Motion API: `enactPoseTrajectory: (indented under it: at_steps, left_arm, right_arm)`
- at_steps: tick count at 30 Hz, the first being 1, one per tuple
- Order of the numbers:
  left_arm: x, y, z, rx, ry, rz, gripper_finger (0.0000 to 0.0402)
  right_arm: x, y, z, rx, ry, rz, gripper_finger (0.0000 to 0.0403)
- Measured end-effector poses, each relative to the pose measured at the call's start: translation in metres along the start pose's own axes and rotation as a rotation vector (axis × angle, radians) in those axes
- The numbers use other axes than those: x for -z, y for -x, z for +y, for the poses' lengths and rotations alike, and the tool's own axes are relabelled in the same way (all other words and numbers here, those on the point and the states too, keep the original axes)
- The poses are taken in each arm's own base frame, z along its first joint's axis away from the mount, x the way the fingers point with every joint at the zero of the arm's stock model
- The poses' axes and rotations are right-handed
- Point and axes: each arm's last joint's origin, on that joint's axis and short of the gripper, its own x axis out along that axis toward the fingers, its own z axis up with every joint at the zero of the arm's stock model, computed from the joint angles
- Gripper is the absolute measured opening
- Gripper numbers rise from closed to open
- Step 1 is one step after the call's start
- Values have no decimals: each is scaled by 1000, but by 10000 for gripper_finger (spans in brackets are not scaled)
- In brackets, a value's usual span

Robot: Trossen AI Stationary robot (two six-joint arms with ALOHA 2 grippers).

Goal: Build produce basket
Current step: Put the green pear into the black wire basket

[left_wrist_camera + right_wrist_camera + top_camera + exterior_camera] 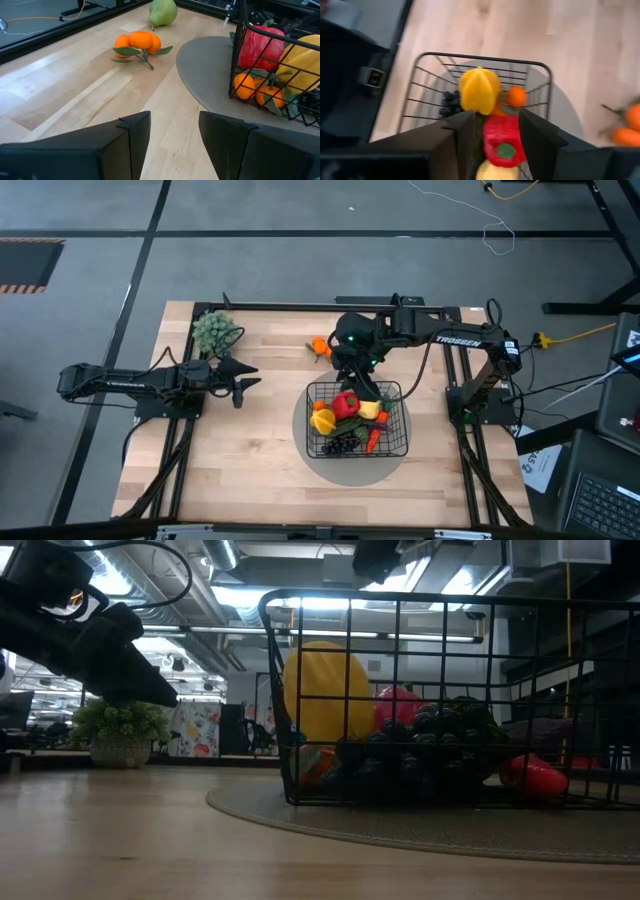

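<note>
Clearly the basket (358,420), stiff wire on a grey disc (318,462) toward the desk's right front, holds most produce. Loose near the back edge lie a light orange cluster (137,42), best pinched across, and a pear (163,12). Right gripper (495,127) hangs partly open over the basket; left gripper (174,135) waits partly open at the left.

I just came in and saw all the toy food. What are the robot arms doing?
They are filling the basket with toy produce. The right gripper hangs open over the basket's far edge, holding nothing; a red pepper, yellow fruit and grapes already lie inside. An orange cluster and a green pear are still on the table. The left gripper waits open, off to the side.
</note>
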Motion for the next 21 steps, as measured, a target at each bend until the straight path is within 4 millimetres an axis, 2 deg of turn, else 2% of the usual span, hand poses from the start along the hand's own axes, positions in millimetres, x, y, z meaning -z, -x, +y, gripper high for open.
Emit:
enactPoseTrajectory:
  at_steps: [15,21]
  left_arm:
    - [0,0,0,0,2,0,157]
    - [0,0,0,0,0,0,157]
  right_arm:
    - [-4,2,-10,312,18,-4,139]
    - [-11,7,-21,578,81,-36,139]
